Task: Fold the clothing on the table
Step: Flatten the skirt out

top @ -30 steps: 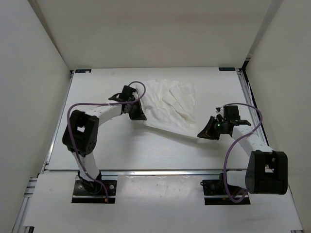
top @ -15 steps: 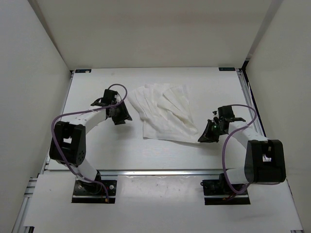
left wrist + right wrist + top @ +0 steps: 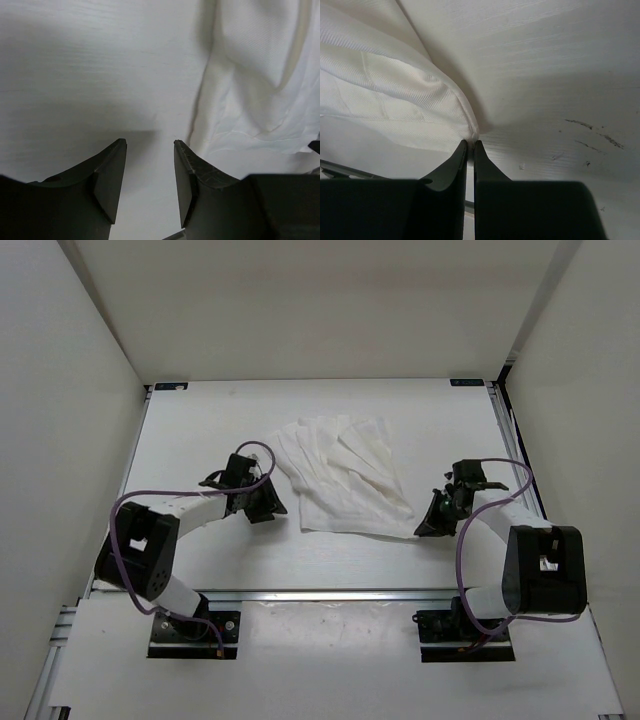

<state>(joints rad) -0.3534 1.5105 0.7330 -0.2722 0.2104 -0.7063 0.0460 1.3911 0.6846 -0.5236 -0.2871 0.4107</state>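
The left gripper [image 3: 264, 502] is held with fingers parted and empty over the table [image 3: 190, 430], just left of the cloth [image 3: 345, 475]. The cloth is spread wrinkled mid-table, and its near right corner is pinched between the nearly closed fingers of the right gripper [image 3: 428, 524].

Bright, even light; soft shadow beside clothing [image 3: 385, 95]

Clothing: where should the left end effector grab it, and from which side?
The near-left corner of the clothing. It lies flat on the table, that edge free and facing the open left end effector, so probably slide in low from the left. The right end effector pinches the near-right corner, giving a matched hold.
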